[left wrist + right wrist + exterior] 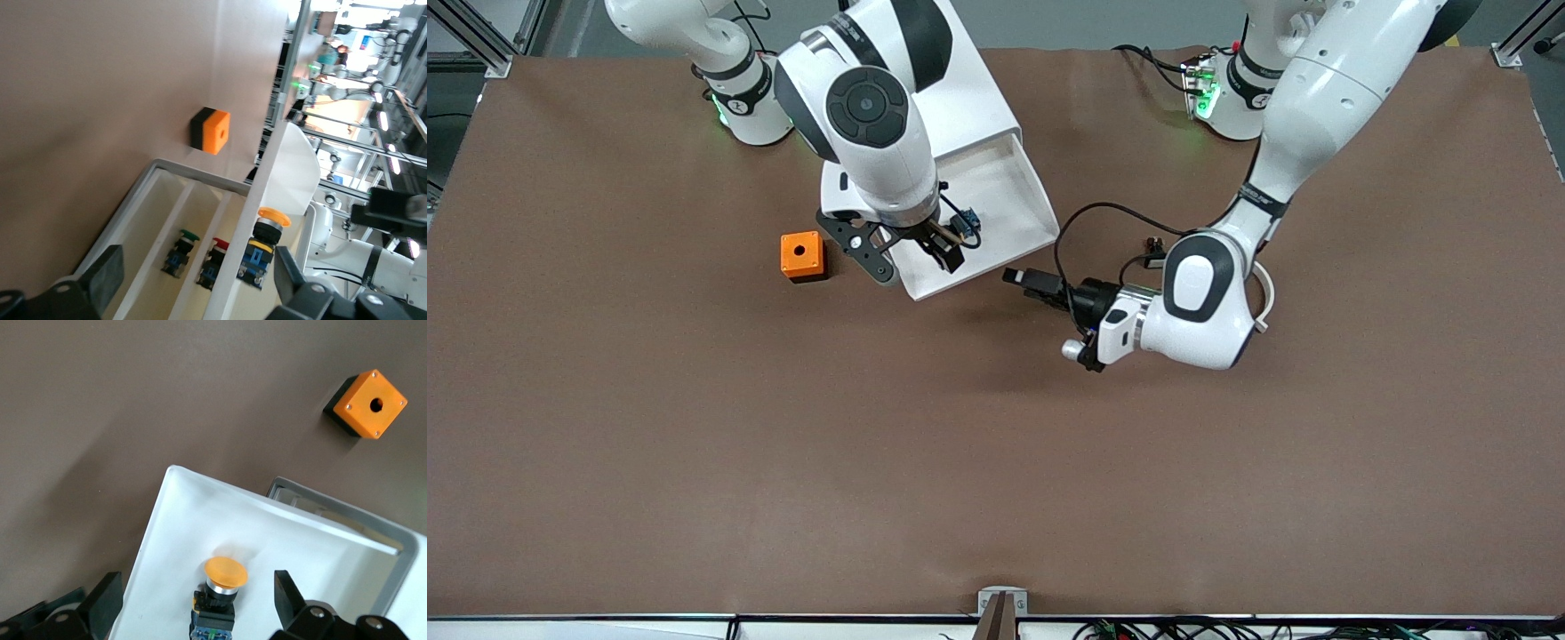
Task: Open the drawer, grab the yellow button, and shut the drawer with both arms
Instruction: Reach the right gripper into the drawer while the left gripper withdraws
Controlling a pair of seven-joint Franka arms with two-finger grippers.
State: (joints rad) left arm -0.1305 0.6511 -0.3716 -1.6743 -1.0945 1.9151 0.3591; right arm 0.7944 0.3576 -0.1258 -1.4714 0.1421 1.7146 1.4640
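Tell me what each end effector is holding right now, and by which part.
Nothing is held. The right end effector is open above the button in the open drawer. The left end effector is open beside the drawer's front.

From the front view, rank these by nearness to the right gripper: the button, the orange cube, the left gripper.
1. The button: in the open drawer, directly under the open right gripper.
2. The left gripper: open, well above the table beside the drawer's front corner.
3. The orange cube: on the table, beside the drawer toward the right arm's end.
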